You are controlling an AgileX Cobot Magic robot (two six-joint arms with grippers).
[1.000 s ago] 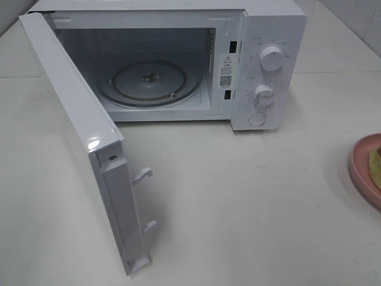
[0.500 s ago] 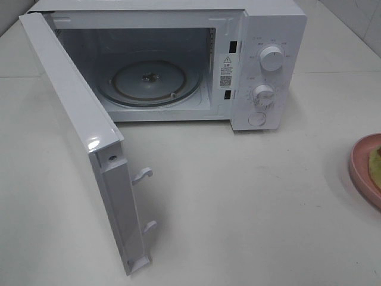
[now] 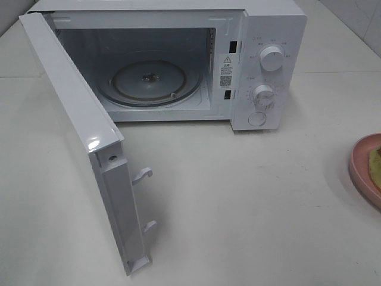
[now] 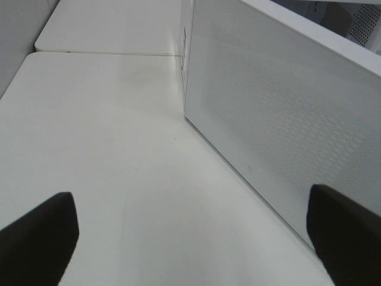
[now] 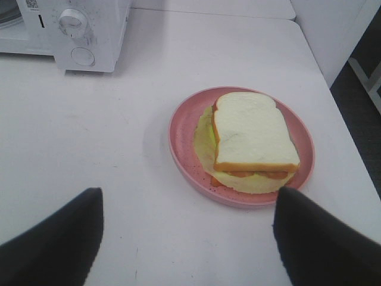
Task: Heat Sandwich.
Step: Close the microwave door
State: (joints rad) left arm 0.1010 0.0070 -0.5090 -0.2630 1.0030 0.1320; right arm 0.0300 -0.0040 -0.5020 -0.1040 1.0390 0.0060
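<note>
Your right end effector (image 5: 187, 238) hangs wide open over the counter (image 5: 119, 149) with nothing held, its fingers (image 5: 53, 244) framing the pink plate (image 5: 184, 149) just ahead. On that plate sits the sandwich (image 5: 253, 134), well apart from the microwave (image 3: 271, 36), whose door (image 3: 71, 131) stands swung wide and whose glass turntable (image 3: 149, 83) is bare. Your left end effector (image 4: 190, 238) is fully open and empty too, beside the door's outer face. You are at the pick-up step: bring the right arm forward and down, likely onto the plate's rim, then carry it level into the cavity
</note>
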